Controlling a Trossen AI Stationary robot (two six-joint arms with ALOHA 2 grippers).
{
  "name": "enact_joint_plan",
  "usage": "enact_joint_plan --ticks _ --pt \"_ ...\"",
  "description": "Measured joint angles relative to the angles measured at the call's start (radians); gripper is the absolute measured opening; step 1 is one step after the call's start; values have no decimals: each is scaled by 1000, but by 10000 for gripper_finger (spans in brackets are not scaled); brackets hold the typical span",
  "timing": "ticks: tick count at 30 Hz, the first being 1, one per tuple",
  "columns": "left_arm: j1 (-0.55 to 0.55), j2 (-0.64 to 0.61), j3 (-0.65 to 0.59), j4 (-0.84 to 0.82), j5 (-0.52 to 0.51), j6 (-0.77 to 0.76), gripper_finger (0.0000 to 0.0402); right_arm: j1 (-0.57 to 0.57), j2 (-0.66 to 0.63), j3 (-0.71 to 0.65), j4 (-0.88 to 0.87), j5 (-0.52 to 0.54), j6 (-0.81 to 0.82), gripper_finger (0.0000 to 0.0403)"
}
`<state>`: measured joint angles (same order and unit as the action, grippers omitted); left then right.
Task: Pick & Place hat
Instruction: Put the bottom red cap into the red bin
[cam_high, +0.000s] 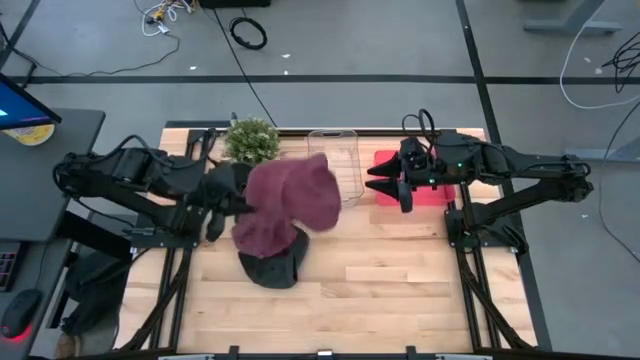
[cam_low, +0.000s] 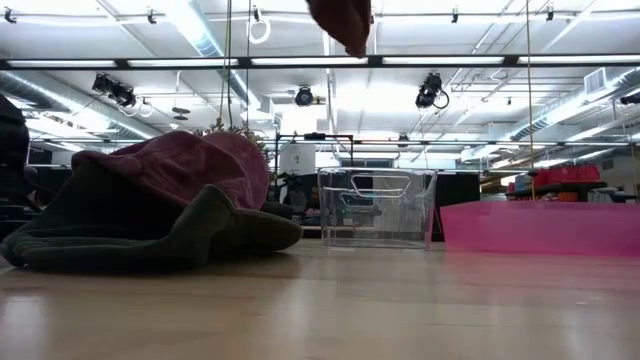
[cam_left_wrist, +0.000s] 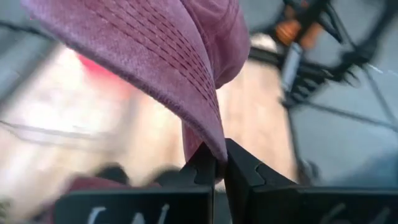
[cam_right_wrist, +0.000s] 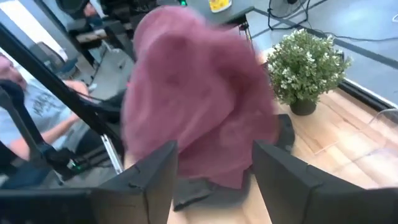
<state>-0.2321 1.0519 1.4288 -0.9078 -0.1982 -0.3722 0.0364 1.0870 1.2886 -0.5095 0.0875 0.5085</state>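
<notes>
- I see a maroon hat (cam_high: 290, 195) held up off the table by the left gripper (cam_left_wrist: 217, 163); in the left wrist view the two dark fingers are pressed together on the hat's brim edge, with the cloth hanging past them.
- From above, the raised hat covers the middle-back part of the table (cam_high: 400, 280), between the plant and the clear bin, and in the low view only its lower tip (cam_low: 342, 22) shows at the top of the frame.
- Under and in front of it lies a pile of other hats: a dark grey-green hat (cam_high: 272, 268) flat on the wood, with another maroon hat (cam_low: 190, 160) resting on top of it, I think, though only the low view shows that one clearly.
- A small potted plant (cam_high: 251, 139) stands at the back edge, left of the raised hat.
- A clear plastic bin (cam_high: 335, 160) sits just beside the hat on its right, and a pink tray (cam_high: 425, 190) lies beyond the bin.
- The right gripper (cam_high: 385, 187) hovers over the pink tray, its fingers spread apart and holding nothing.
</notes>
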Motion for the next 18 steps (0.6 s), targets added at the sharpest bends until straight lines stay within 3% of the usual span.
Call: enact_joint_plan --ticks 3,11,18 --pt "0 -1 0 75 -78 63 13 0 0 0 5 -11 83 222" --pt "0 -6 2 178 -91 155 13 0 12 -1 36 23 111 320" --pt "9 -6 2 203 -116 162 13 0 75 0 279 -125 109 382"
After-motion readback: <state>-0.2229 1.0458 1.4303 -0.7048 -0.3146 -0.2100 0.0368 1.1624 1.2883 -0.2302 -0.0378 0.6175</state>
